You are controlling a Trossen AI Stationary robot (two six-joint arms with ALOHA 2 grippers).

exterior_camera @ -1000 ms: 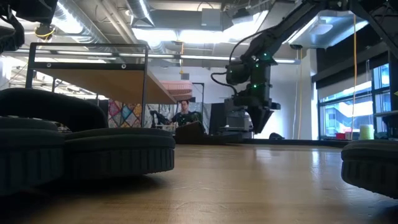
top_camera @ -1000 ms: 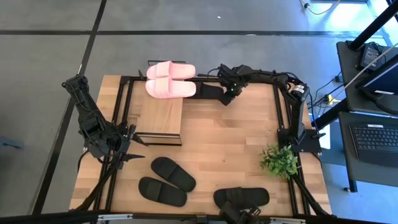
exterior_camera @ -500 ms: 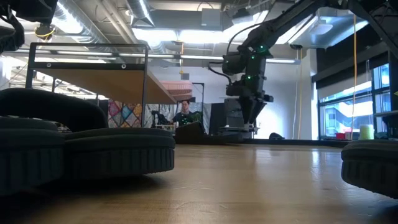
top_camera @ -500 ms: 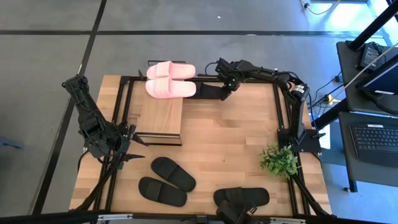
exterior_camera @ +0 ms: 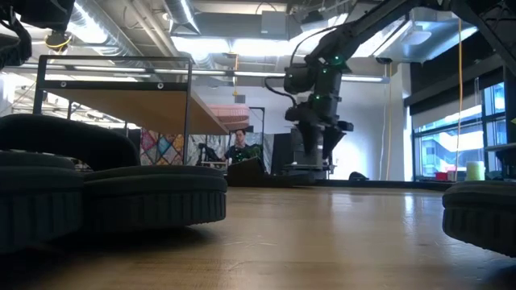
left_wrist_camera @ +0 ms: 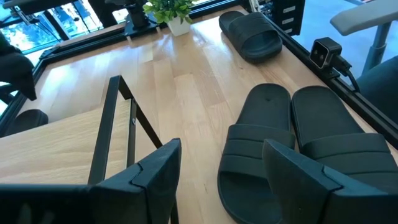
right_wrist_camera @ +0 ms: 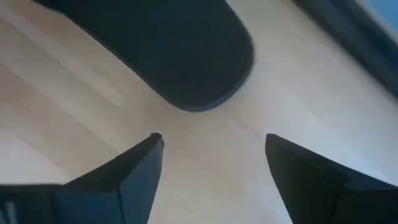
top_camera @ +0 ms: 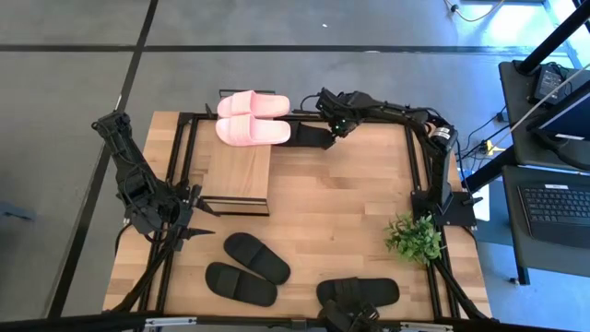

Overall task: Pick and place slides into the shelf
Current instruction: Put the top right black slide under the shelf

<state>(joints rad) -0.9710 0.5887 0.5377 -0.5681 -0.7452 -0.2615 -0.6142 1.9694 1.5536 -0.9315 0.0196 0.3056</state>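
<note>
So the pink slides [top_camera: 253, 118] are both sitting on the far end of the shelf [top_camera: 238, 169], side by side on its light-wood top board, so that pair looks done. One black slide [top_camera: 311, 136] is lying on the surface just past the pink ones, right by the shelf's far end, and the right gripper [top_camera: 330, 127] is hovering over its end with the fingers spread wide and nothing between them. In the right wrist view you only see the rounded tip of that slide [right_wrist_camera: 180, 56] ahead of the open fingers, not inside them. Can't tell if it's going in for a grab.

What's left: a black pair [top_camera: 247, 268] on the near side of the surface, not on the shelf, plus another black slide [top_camera: 359, 292] by the near edge. The left gripper [top_camera: 187, 214] is parked near the shelf's near end, fingers apart and empty. There's also a small potted plant [top_camera: 414, 238] off to the right side.

So roughly a third done, I'd say.
</note>
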